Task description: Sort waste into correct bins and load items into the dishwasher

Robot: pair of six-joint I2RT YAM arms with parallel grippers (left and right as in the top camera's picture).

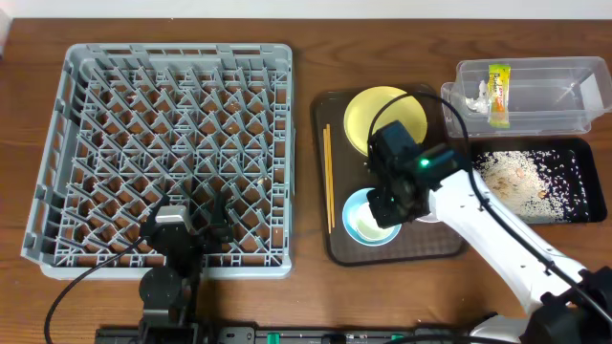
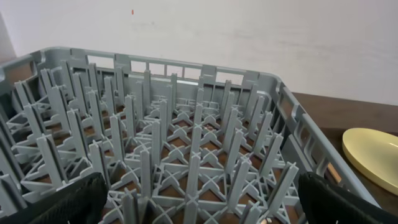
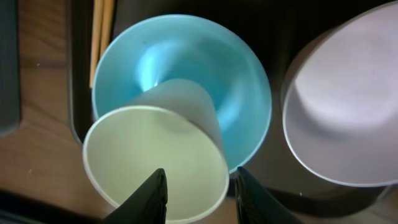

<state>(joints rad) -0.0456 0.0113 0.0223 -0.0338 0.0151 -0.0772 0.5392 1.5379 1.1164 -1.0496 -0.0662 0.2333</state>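
My right gripper [image 3: 200,177] hangs over the light blue bowl [image 3: 236,74] on the brown serving tray. A small white cup [image 3: 143,155] leans tilted in that bowl. One finger is inside the cup's mouth and the other just outside its rim, jaws apart. A white bowl [image 3: 348,106] stands right beside it. The yellow plate [image 1: 382,119] and chopsticks [image 1: 327,177] lie on the same tray. My left gripper [image 2: 199,208] is wide open over the near edge of the grey dish rack [image 1: 163,153], with nothing in it. The wrapper [image 1: 498,94] and tissue [image 1: 475,96] are in the clear tub [image 1: 564,105]. Rice scraps [image 1: 521,182] lie in the black tray [image 1: 579,205].
The brown serving tray [image 1: 335,244] sits between the rack and the two bins. The right arm [image 1: 497,239] crosses the table's front right and hides part of the white bowl in the overhead view. The rack's pegs [image 2: 193,149] stand upright close under the left gripper.
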